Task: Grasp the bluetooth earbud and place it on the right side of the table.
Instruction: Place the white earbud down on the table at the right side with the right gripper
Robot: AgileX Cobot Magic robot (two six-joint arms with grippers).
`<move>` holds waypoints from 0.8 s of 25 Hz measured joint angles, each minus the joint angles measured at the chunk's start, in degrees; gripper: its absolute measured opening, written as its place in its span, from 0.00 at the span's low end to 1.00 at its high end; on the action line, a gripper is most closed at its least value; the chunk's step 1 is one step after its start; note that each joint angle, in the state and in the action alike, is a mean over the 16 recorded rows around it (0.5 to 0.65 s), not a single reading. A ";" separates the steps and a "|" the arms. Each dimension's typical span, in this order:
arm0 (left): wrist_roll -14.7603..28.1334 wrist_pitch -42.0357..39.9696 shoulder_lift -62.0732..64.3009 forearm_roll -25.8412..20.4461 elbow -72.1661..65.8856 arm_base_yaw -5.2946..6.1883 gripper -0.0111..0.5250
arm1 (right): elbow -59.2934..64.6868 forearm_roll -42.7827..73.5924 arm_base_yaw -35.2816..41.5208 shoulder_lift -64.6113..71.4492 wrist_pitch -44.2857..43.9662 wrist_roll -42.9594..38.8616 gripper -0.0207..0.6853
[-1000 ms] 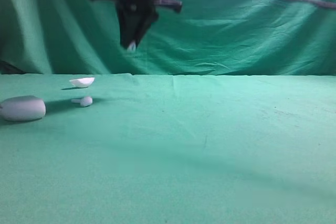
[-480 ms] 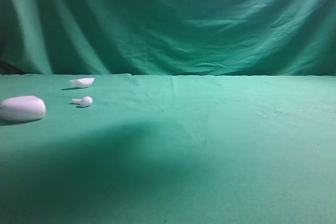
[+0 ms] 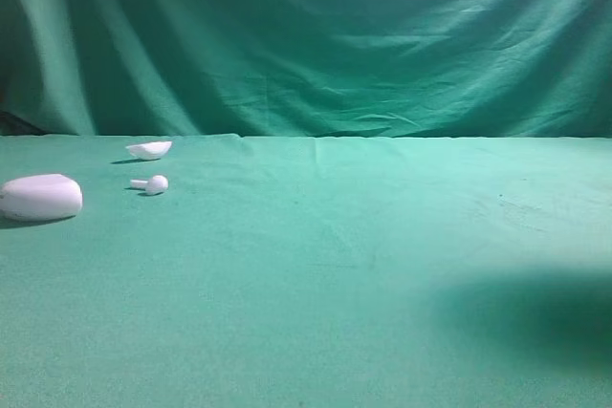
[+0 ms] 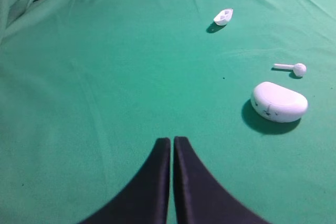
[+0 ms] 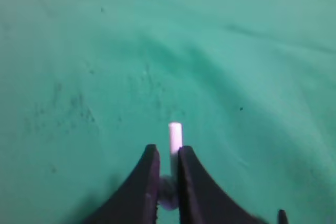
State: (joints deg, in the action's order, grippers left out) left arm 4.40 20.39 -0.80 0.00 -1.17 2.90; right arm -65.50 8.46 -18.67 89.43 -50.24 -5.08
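— Earbud status? Where's the bluetooth earbud (image 5: 174, 136)?
— Pinched in the right gripper (image 5: 168, 157), stem poking out, above the table (image 5: 79, 51).
— Left gripper (image 4: 172, 145)?
— Fingers together, holding nothing, near the case (image 4: 279, 102).

We see a green tabletop (image 3: 335, 265), a white bluetooth earbud (image 5: 174, 136) between black pincer fingers (image 5: 144, 182), a white case (image 4: 279, 102), and a green backdrop (image 3: 316, 45).

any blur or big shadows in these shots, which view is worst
Right wrist view is softest: the right hand and the bluetooth earbud pinched in it look slightly smeared. Exterior high view is grainy, with a broad dark shadow on the table at lower right. Left wrist view is sharpest, the white case casting a crisp shadow.
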 joint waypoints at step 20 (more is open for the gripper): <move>0.00 0.00 0.00 0.00 0.00 0.00 0.02 | 15.87 -1.49 3.82 8.10 22.52 -0.74 0.17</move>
State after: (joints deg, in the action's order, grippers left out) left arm 4.40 20.39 -0.80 0.00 -1.17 2.90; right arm -49.64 6.97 -14.86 97.54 -27.73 -5.82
